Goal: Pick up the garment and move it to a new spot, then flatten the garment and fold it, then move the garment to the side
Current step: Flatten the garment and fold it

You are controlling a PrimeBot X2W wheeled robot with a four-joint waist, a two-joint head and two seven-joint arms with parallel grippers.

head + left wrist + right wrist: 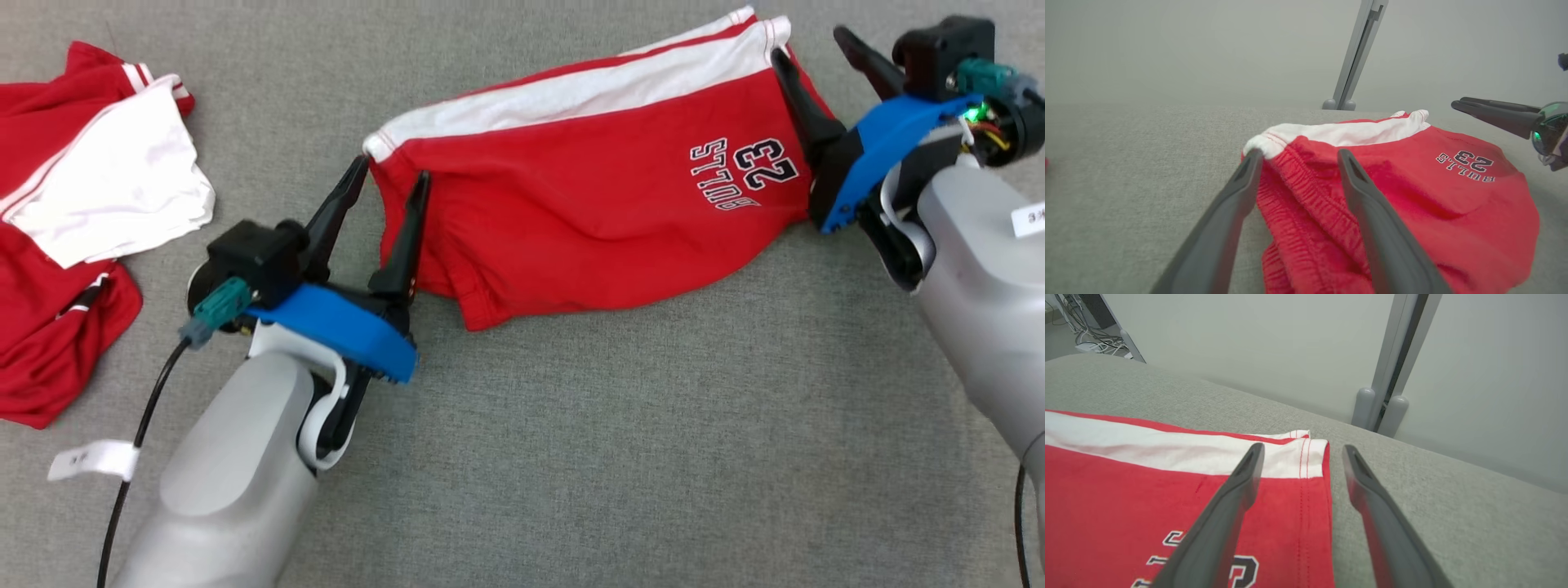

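Shorts, red, white side stripe, dark lettering, left tool spread apart, right tool spread apart

Grey surface open nearside, shorts centre, crumpled clothes left

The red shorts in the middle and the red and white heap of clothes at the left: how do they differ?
The shorts lie spread nearly flat; the heap is bunched up. The shorts' white is a stripe along one edge; the heap's white is a broad patch on top. The shorts have the left gripper and the right gripper at their ends, fingers apart; the heap lies alone. Both are red and white.
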